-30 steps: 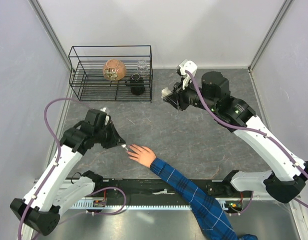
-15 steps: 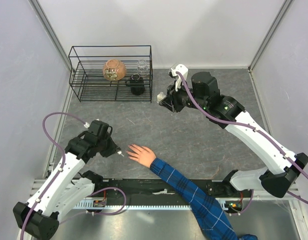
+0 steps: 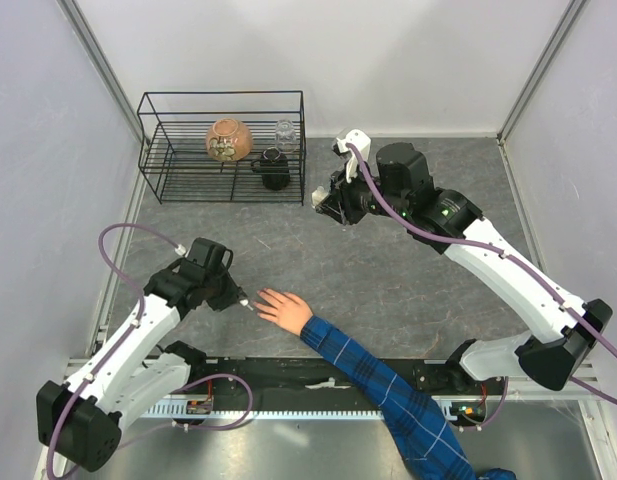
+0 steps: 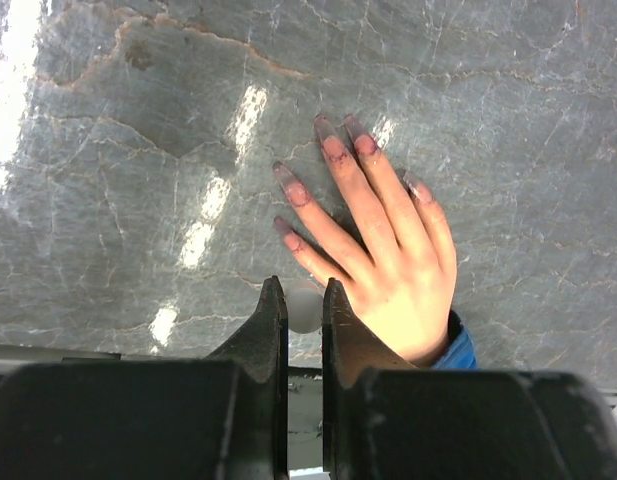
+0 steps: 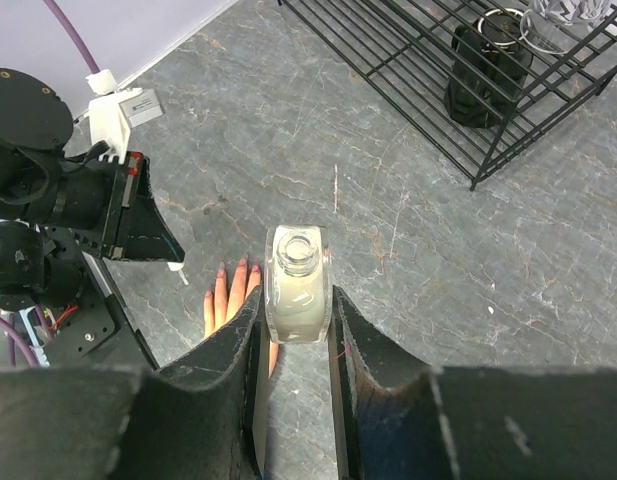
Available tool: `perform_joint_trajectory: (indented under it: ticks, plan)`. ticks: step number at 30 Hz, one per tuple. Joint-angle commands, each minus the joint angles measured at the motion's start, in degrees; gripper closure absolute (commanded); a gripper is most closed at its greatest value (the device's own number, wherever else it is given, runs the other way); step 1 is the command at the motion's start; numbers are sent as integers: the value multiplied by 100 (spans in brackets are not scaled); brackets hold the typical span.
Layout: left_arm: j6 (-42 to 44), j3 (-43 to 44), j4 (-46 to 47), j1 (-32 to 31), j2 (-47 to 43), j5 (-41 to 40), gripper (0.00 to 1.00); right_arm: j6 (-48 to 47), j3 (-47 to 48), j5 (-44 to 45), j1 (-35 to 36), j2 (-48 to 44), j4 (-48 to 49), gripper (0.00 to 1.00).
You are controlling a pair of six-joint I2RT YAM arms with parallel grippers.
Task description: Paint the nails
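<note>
Left fingers (image 4: 303, 288): clenched on white cap (image 4: 304, 306); nearer arm.
Right fingers (image 5: 295, 298): clamping open bottle (image 5: 298, 280), slightly apart.
Nails (image 4: 333, 148): we find them just ahead-right of left fingers, hand (image 4: 398, 270) flat on bench (image 4: 138, 150), pointing away.

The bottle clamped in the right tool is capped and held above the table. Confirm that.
Not capped: the right wrist view shows the bottle open-necked, clamped in the right tool above the table.
</note>
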Motion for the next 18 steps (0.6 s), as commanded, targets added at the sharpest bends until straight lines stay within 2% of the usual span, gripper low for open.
perform_joint_trajectory:
  ticks: [1, 18]
  plan:
    - [-69, -8, 369, 59, 152, -92, 98, 66, 288, -26, -3, 9, 119, 100]
    - [46, -306, 711, 129, 530, 127, 98, 101, 217, -26, -73, 35, 93, 100]
